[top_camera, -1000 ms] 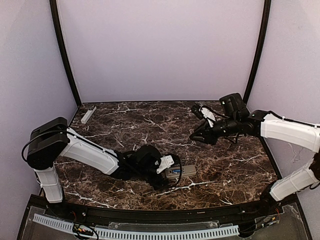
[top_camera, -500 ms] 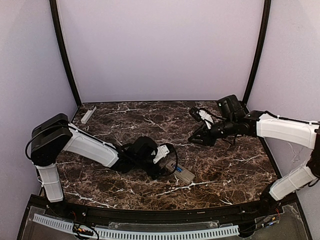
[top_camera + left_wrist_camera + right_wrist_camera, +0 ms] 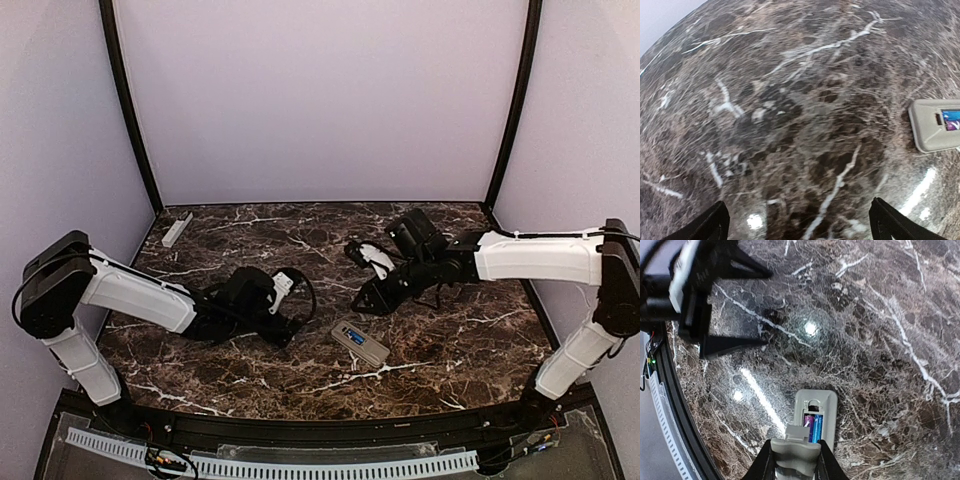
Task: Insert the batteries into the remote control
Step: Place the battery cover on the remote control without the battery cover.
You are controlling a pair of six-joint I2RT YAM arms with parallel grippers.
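Remote (image 3: 830, 415), batteries (image 3: 813, 427) in its open bay, lies just ahead of the right jaws, clenched on a grey cover (image 3: 795, 455). Left jaws gape empty, remote to their right.

surface: dark marble table (image 3: 460, 340) | front centre — remote control (image 3: 360, 343) | far-left corner — pale grey bar (image 3: 177, 229)
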